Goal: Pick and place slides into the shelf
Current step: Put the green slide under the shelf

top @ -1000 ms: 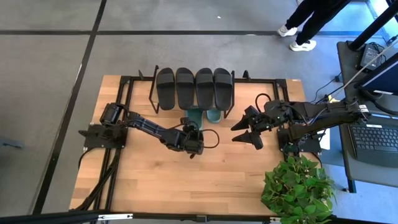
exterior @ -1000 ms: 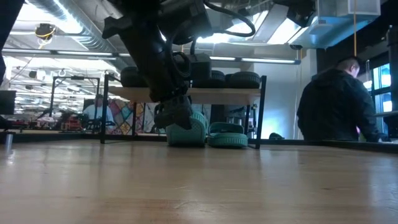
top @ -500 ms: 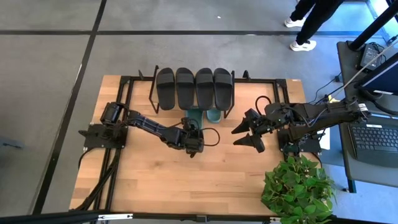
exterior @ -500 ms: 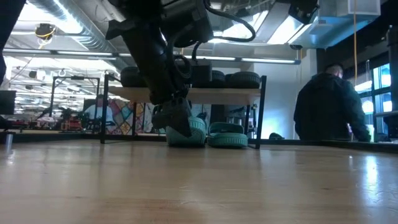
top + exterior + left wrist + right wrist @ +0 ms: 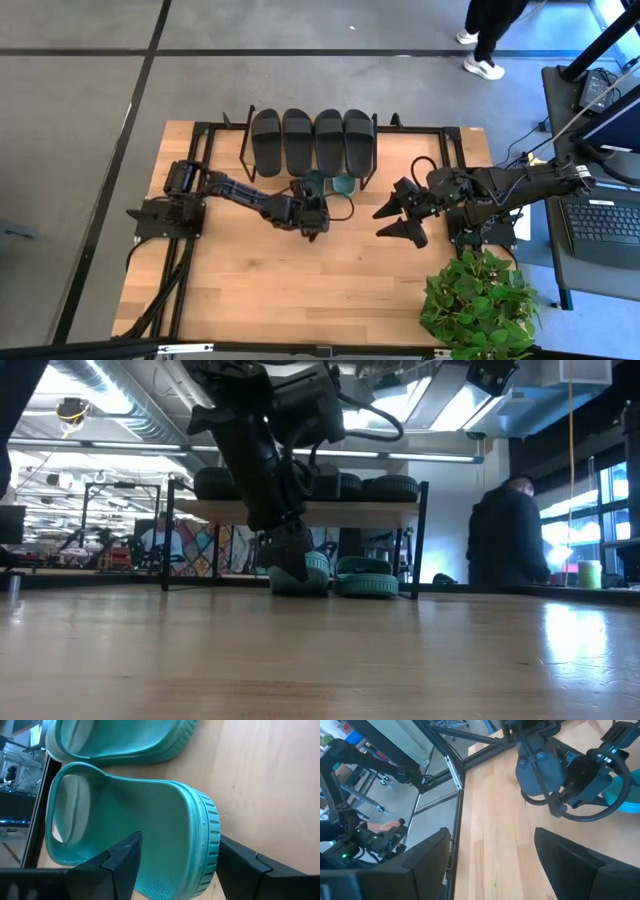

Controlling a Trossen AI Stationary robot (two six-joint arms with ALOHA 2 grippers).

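Several black slides (image 5: 313, 140) lie side by side on top of the shelf (image 5: 400, 512). Two green slides rest sole-down on the table under it: one (image 5: 125, 815) right in front of my left gripper (image 5: 311, 200), the other (image 5: 344, 183) beside it toward the table's right. In the left wrist view my left gripper (image 5: 178, 839) is open, with one finger (image 5: 125, 857) over the near slide's footbed and the other (image 5: 240, 862) outside its side wall. My right gripper (image 5: 382, 221) hovers open with nothing between its fingers, to the right of the shelf's front. My left gripper straddles the side wall (image 5: 205, 845) of the nearer green slide at the end facing the gripper, coming at a slant from the table's near side. The inner finger stands clear of the wall. Whether the outer finger touches the wall, I cannot tell. The slide lies flat on the table.
A potted plant (image 5: 478, 300) stands at the table's near right corner. A laptop (image 5: 605, 220) is off the right edge. A person (image 5: 510, 540) shows beyond the table. Bare wood (image 5: 300, 290) stretches along the near half.
My left gripper has moved toward the table's far edge, and the green slide before it has slid along the table farther under the shelf. Less of it shows from above.
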